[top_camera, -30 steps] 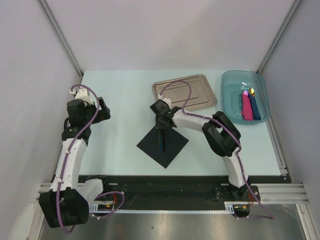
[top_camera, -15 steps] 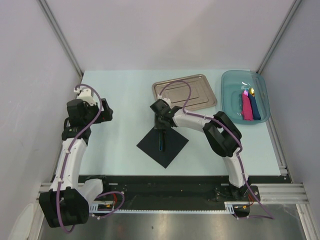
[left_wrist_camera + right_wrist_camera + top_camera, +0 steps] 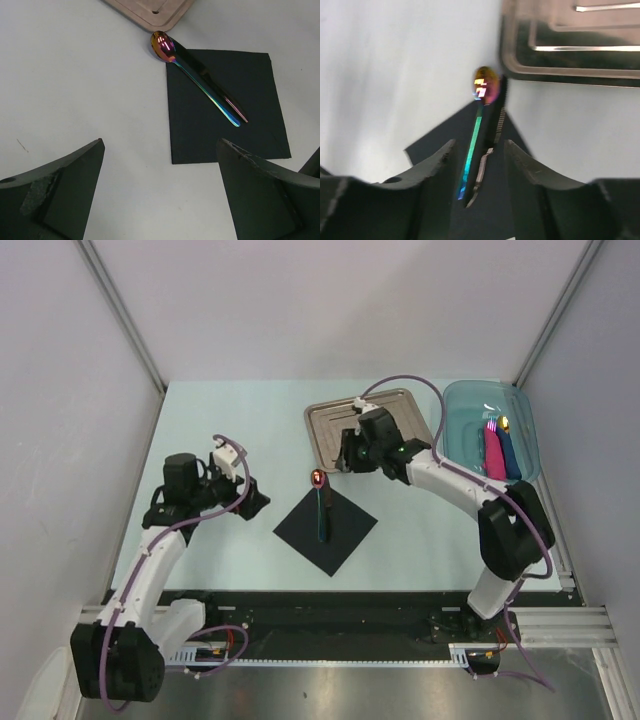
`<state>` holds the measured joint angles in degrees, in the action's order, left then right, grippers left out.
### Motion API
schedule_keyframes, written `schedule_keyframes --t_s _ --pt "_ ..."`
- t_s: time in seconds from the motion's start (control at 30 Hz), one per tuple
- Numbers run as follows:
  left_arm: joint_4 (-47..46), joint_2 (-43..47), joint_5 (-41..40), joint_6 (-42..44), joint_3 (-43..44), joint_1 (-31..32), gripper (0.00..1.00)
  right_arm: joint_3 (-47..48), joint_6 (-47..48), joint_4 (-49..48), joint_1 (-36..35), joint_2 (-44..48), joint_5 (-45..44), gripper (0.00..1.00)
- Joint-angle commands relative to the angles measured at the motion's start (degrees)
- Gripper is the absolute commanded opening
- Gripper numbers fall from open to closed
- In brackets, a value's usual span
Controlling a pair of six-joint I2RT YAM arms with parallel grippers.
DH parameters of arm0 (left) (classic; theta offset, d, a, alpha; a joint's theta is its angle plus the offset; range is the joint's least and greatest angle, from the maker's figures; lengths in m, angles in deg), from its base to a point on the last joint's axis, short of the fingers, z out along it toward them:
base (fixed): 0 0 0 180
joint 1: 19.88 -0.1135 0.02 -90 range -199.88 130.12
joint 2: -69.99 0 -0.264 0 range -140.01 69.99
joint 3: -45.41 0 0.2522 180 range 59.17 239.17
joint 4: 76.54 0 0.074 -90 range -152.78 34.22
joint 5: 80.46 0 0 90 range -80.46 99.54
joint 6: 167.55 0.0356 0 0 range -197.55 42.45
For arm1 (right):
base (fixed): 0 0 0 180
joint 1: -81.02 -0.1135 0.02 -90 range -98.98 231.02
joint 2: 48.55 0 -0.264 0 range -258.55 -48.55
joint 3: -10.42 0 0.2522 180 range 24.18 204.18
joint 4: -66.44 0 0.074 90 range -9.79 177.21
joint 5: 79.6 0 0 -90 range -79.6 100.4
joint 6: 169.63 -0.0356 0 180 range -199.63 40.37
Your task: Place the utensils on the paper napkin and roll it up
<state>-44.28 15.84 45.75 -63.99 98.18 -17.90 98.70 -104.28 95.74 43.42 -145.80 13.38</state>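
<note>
Wide apart, gripping nothing: left gripper (image 3: pixel 160 165) fingers, just short of the matte black square paper napkin (image 3: pixel 250 100) mid-table, nearer the near edge. Likewise parted and empty: right gripper (image 3: pixel 480 155), above the utensils. Side by side across the napkin: iridescent blue-handled spoon (image 3: pixel 200 82) and slim dark knife (image 3: pixel 497 120), spoon bowl overhanging toward the steel tray (image 3: pixel 150 10).

The spoon (image 3: pixel 319 508) and knife (image 3: pixel 192 60) lie side by side on the napkin (image 3: pixel 345 530), overhanging its far corner. The tray (image 3: pixel 325 425) sits just behind it. A bin (image 3: pixel 465 425) holding two rolls (image 3: pixel 495 455) is to the tray's right.
</note>
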Motion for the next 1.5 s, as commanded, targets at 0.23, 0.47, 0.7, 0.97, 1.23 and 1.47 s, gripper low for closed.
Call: schedule_keyframes --t_s 0.23,0.47,0.7,0.97,1.23,1.47 --pt "-3.2 -1.6 -1.7 -1.8 3.6 0.8 0.99 3.1 1.8 -0.4 7.2 -15.5 0.6 0.32" --pt "-2.1 -0.7 -2.3 -0.9 2.7 1.1 0.98 9.7 2.4 -2.7 8.8 -22.5 -2.8 0.32" --pt "1.5 -0.1 -1.1 5.3 2.4 3.4 0.94 19.3 4.1 -3.6 12.2 -31.2 -4.6 0.31" --pt "3.2 0.5 -2.0 8.5 -0.5 16.5 0.85 16.3 4.6 -4.2 11.9 -22.0 4.0 0.34" --pt "0.0 2.2 -10.7 12.0 -6.9 38.4 0.72 -3.0 4.3 -2.9 9.0 -4.6 12.3 0.38" --pt "-6.7 -0.4 -22.0 15.6 -11.4 54.9 0.70 -11.9 9.1 -2.3 6.9 3.8 17.3 0.45"
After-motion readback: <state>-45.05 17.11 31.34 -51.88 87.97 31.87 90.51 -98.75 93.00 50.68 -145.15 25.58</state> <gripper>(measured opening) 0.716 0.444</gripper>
